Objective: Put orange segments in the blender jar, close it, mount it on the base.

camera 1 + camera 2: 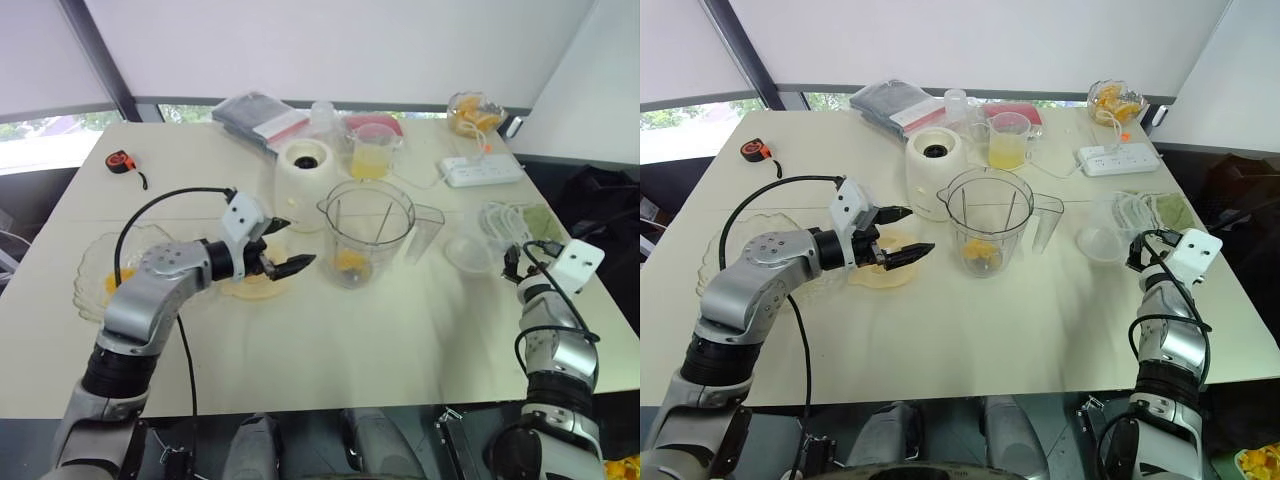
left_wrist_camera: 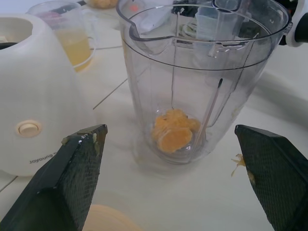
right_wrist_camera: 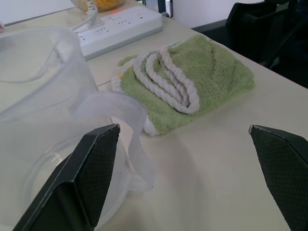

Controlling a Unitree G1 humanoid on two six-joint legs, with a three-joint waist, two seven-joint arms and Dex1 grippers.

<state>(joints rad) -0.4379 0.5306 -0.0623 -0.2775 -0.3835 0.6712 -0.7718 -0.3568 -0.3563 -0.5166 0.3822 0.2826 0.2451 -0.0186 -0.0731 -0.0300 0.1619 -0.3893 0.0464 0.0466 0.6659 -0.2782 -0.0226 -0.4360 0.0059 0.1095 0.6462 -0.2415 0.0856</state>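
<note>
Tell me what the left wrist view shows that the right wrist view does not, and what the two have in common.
Left wrist view alone: the blender jar standing upright with orange segments at its bottom, the cream-white base beside it, and a cup of yellow liquid behind.

Right wrist view alone: a folded green towel, a white power strip and a clear plastic cup close to the camera.

Both: the same pale table, and each arm's own tool, left tool and right tool, with fingers wide apart and nothing between them.

Cream table (image 1: 330, 350), white blinds (image 1: 330, 45) behind, daylight window (image 1: 45, 140) possibly at left.
</note>
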